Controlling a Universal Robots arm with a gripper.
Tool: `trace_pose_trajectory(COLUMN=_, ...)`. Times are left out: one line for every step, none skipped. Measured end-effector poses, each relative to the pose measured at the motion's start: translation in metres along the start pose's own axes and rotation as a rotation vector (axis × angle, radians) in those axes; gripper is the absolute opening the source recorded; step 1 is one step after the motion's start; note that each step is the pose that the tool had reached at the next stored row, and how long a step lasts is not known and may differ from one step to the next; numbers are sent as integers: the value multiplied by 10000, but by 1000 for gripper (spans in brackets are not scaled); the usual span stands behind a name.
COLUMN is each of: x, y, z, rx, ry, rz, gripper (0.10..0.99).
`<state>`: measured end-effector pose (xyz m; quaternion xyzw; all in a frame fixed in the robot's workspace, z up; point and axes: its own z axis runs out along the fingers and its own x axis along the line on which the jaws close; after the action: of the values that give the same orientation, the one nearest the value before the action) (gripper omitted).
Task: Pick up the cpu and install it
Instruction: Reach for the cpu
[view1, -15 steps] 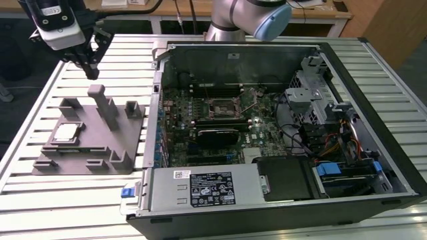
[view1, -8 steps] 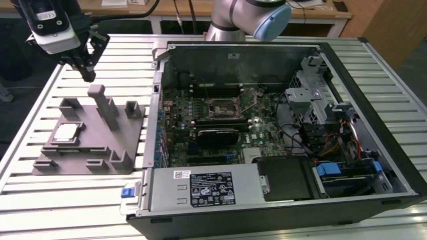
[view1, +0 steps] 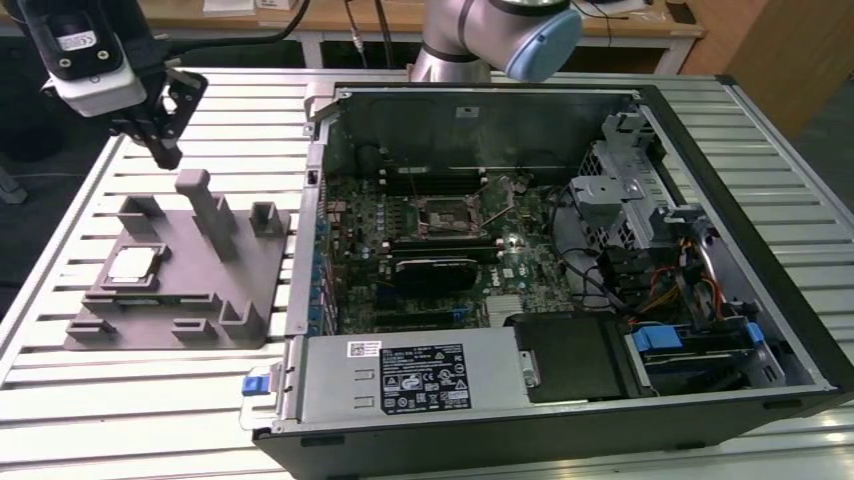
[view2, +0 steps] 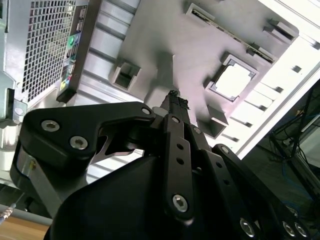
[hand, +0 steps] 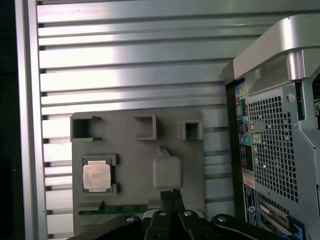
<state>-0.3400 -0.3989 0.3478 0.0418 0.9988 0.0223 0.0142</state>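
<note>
The cpu (view1: 131, 265) is a small silvery square lying flat in a recess of the grey plastic fixture (view1: 187, 300), on the exterior view's left. It shows too in the second wrist view (view2: 232, 82) and in the first wrist view (hand: 96, 176). My gripper (view1: 163, 148) hangs above the far end of the fixture, well above and behind the cpu. Its black fingers (hand: 172, 196) are pressed together with nothing between them, and they look the same in the second wrist view (view2: 174, 101). The motherboard socket (view1: 441, 215) lies inside the open computer case.
The open computer case (view1: 561, 420) lies on its side on the slatted metal table (view1: 240, 110), right beside the fixture. One tall post rises from the fixture near the cpu. The case's rear panel (hand: 272, 145) stands close to the fixture's edge.
</note>
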Motion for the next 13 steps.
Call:
trace_pose_trajectory(x=14, y=-1, z=6, rx=1, ry=0, rz=2, gripper=106)
trace_pose_trajectory(x=28, y=-3, z=12, rx=0, ry=0, rz=5, gripper=106)
trace_pose_trajectory(x=42, y=-4, z=18, rx=1, ry=0, rz=7, gripper=106)
trace_pose_trajectory(x=56, y=-6, z=23, rx=1, ry=0, rz=9, gripper=106)
trace_pose_trajectory(x=70, y=-7, z=29, rx=1, ry=0, rz=12, gripper=106)
trace_pose_trajectory(x=84, y=-9, z=34, rx=1, ry=-1, rz=14, gripper=106)
trace_pose_trajectory(x=99, y=-10, z=40, rx=1, ry=-1, rz=18, gripper=106)
trace_pose_trajectory(x=113, y=-12, z=46, rx=1, ry=-1, rz=21, gripper=106)
trace_pose_trajectory(x=126, y=-13, z=51, rx=1, ry=-1, rz=24, gripper=106)
trace_pose_trajectory(x=139, y=-14, z=57, rx=1, ry=-1, rz=27, gripper=106)
trace_pose_trajectory(x=152, y=-16, z=64, rx=0, ry=-2, rz=30, gripper=106)
trace_pose_trajectory(x=165, y=-17, z=70, rx=1, ry=-2, rz=33, gripper=106)
trace_pose_trajectory(x=179, y=-19, z=76, rx=1, ry=-2, rz=36, gripper=106)
